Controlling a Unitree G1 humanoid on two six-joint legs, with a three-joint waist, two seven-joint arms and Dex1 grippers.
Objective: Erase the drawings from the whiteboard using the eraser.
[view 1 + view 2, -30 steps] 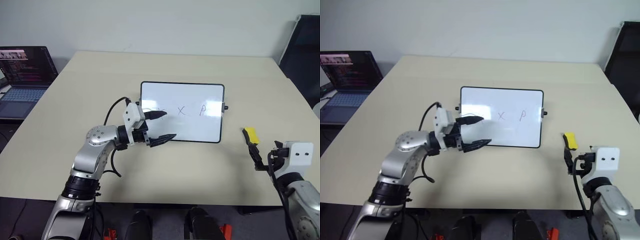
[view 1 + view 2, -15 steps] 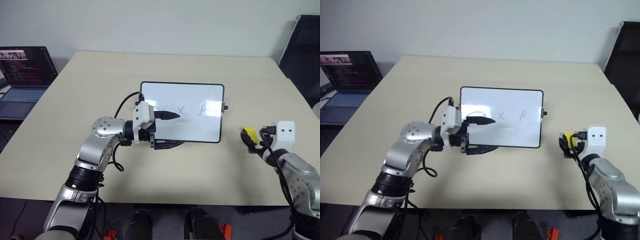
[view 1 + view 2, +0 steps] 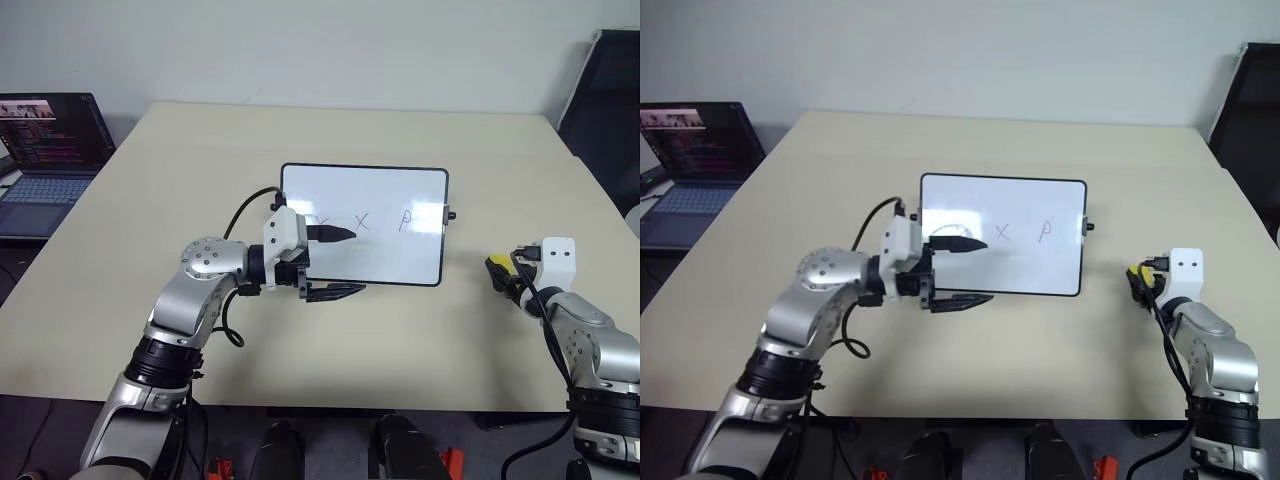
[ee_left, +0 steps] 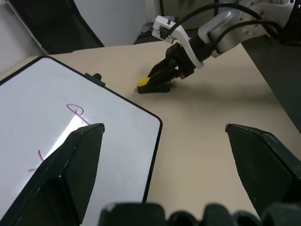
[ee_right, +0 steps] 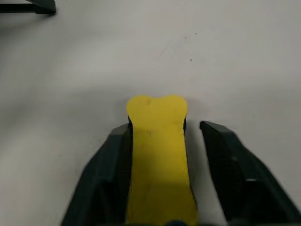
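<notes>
The eraser [image 5: 157,155] lies flat on the table [image 3: 400,350], well to the right of the whiteboard [image 3: 365,225] and apart from it. The right gripper [image 5: 160,141] stands around it: in the right wrist view one finger [image 5: 106,174] presses against one long side of the yellow block, while a narrow gap shows between the other finger [image 5: 225,165] and the opposite side. The gripper is thus nearly shut about the eraser but not seen clamped; whether it has a firm hold cannot be told. The eraser's long axis runs along the fingers, its rounded end projecting past the tips.

The left gripper [image 3: 335,262] hangs wide open and empty over the near left part of the whiteboard, one finger above the board surface, the other off its near edge.

The drawings [image 3: 362,221] sit in a row across the middle of the board, unerased. From the eraser they lie to the left and slightly farther from the robot. Judgement: the right arm is the one placed to carry the eraser; once the grip is secured, the move is a lift and a leftward carry onto the board.
</notes>
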